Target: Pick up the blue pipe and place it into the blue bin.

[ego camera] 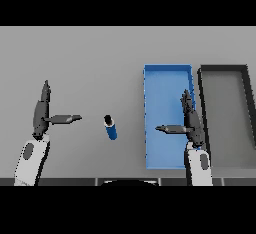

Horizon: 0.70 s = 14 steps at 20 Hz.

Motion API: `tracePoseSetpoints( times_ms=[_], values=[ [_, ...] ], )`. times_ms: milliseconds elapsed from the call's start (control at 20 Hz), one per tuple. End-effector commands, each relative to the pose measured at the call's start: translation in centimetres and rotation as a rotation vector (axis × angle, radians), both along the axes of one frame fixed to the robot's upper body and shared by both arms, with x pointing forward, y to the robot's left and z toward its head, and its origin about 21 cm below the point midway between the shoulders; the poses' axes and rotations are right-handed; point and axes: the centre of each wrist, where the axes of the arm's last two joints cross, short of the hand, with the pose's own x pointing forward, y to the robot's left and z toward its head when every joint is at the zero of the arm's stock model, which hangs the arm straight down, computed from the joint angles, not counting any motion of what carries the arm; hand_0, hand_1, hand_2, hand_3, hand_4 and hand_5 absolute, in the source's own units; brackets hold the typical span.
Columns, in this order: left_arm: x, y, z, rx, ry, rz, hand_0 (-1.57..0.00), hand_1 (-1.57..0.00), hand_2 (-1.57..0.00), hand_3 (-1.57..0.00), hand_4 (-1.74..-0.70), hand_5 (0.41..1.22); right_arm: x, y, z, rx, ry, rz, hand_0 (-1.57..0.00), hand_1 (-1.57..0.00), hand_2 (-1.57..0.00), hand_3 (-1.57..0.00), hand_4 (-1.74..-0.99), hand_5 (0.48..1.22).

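Observation:
The blue pipe (111, 127), a short cylinder with a dark top end, lies on the grey table between my two hands. The blue bin (165, 83) is a long shallow tray to its right. My left hand (41, 113) hovers open to the left of the pipe, fingers straight and thumb pointing toward it, a short gap away. My right hand (191, 123) is open over the right side of the blue bin, fingers straight, thumb pointing left. Neither hand holds anything.
A dark grey bin (225, 70) stands right beside the blue bin on its right. Both bins reach close to the table's front edge.

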Motion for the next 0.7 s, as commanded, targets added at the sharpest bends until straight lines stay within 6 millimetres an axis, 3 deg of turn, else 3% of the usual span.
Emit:
tracePoseSetpoints(
  times_ms=[0,250,350,400,650],
  values=[
    [0.0,0.0,0.0,0.0,-0.005,0.0,0.0,0.0,0.0,0.0,-0.97,0.593,0.0,0.0,0.0,0.001,-0.001,-0.001,0.0,0.0,0.0,0.0,-1.205,0.629],
    [-0.5,0.2,0.0,0.004,-0.014,0.001,0.0,0.0,0.0,0.0,-0.97,0.593,-0.2,0.4,0.1,0.0,-0.005,-0.001,0.0,0.0,0.0,0.0,-1.205,0.629],
    [-2.0,3.1,-0.6,0.121,-0.006,-0.185,0.0,0.0,0.0,0.0,-0.96,0.592,-1.8,-1.3,0.8,-0.215,-0.135,0.061,0.0,0.0,0.0,0.0,-1.201,0.628],
    [-2.3,3.7,-0.6,0.148,-0.009,-0.237,0.0,0.0,0.0,0.0,-0.96,0.59,-2.3,-1.8,1.1,-0.267,-0.146,0.07,0.0,0.0,0.0,0.0,-1.197,0.627],
    [-2.2,4.3,-0.2,0.155,0.008,-0.337,0.0,0.0,0.0,0.0,-0.96,0.593,-3.2,-1.5,1.3,-0.313,-0.128,0.099,0.0,0.0,0.0,0.0,-1.203,0.625]
  ],
)
